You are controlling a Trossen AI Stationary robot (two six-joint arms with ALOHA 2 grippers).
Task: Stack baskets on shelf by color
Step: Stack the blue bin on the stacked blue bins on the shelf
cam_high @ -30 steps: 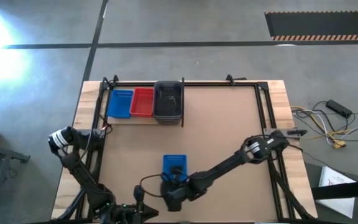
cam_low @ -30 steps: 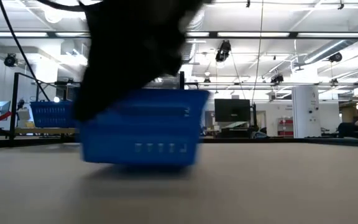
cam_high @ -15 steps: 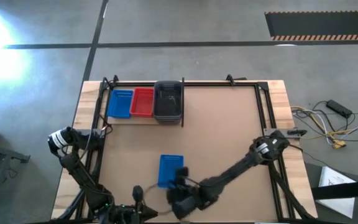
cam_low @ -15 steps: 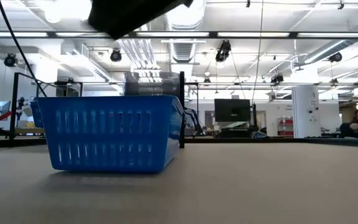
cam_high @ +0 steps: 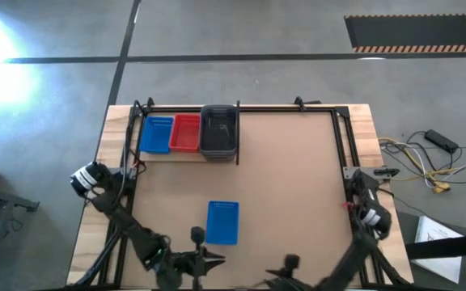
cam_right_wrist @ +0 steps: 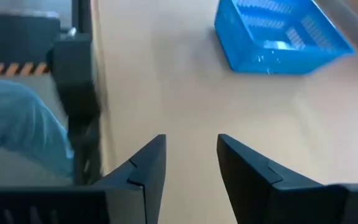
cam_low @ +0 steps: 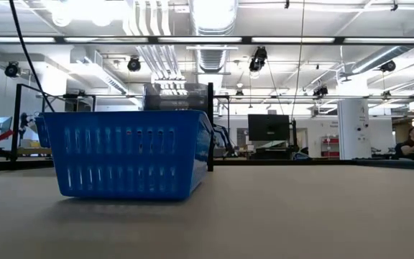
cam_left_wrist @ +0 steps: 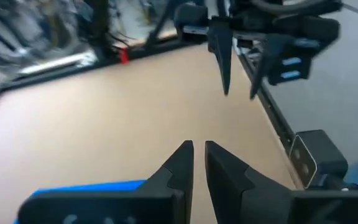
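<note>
Shallow blue plastic mesh basket sits alone on brown tabletop, near front edge. Left gripper fingers nearly together, empty. Right gripper fingers apart, empty, at front edge.

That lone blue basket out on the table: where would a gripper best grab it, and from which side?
Probably by a rim, from above. The blue basket sits upright and open-topped, apart from the others, so either long wall's thin top edge fits between two fingers. The left gripper, nearly shut, is nearest; the right gripper is open farther off.
</note>
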